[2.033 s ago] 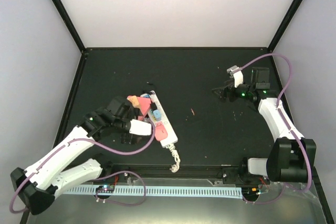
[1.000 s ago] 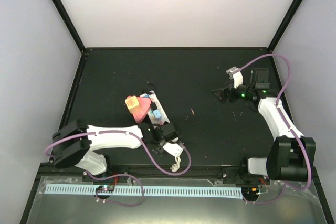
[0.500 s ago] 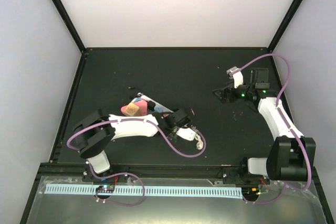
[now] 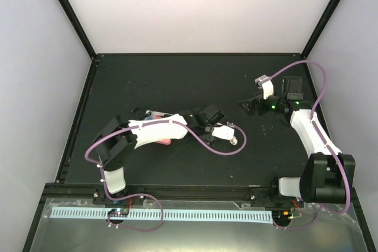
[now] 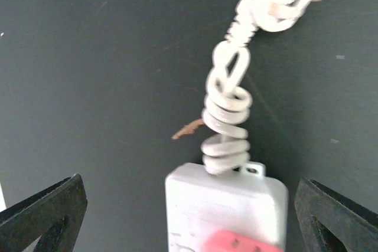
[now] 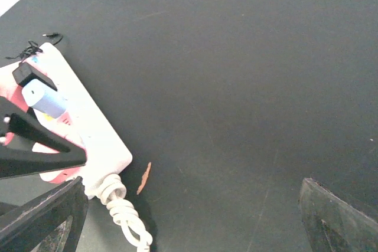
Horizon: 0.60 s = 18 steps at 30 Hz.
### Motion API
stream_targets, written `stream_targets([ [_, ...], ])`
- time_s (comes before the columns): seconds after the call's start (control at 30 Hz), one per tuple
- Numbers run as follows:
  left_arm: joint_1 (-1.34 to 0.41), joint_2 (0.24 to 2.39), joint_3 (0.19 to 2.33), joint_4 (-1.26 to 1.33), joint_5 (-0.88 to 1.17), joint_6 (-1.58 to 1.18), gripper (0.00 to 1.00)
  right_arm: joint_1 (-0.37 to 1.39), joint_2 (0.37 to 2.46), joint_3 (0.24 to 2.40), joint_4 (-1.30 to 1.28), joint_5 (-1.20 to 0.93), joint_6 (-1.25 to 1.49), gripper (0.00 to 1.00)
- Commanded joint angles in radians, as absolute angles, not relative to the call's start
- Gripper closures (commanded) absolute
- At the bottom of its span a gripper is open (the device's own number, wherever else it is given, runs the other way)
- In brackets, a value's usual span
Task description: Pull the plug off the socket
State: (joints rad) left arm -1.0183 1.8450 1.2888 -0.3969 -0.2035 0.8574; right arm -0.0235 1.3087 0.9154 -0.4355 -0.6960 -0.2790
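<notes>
The socket (image 5: pixel 227 205) lies mid-table between the wide-open jaws of my left gripper (image 5: pixel 186 181); I should clamp its body flat so the blue plug (image 6: pixel 44 100) pulls straight out.

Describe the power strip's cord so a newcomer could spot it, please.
On the black table, find the white power strip below the left gripper. From its end runs the cord: short, white, tightly coiled, unlike the smooth purple robot cables.

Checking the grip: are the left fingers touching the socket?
No, the left gripper has its fingers far apart, clear of the socket.
</notes>
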Motion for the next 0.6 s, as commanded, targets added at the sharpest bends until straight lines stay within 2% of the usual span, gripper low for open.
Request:
stream_targets([
  [0.0,-1.012,1.702,1.245,-0.515,-0.054,0.84,0.01,-0.026,1.332,0.933,-0.455,-0.767,-0.278,0.0],
  [0.07,-1.006,1.635,1.205,-0.535,-0.047,0.83,0.01,-0.026,1.346,0.935,-0.456,-0.803,-0.271,0.0],
  [0.27,-0.951,1.444,1.054,-0.582,0.001,0.823,0.01,0.035,1.401,0.979,-0.479,-0.85,-0.233,0.1],
  [0.4,-0.94,1.362,0.909,-0.488,-0.056,0.872,0.01,0.092,1.45,1.002,-0.478,-0.87,-0.192,0.27],
  [0.57,-0.939,1.352,0.809,-0.306,-0.097,0.901,0.05,0.211,1.52,1.008,-0.435,-0.858,-0.136,0.43],
])
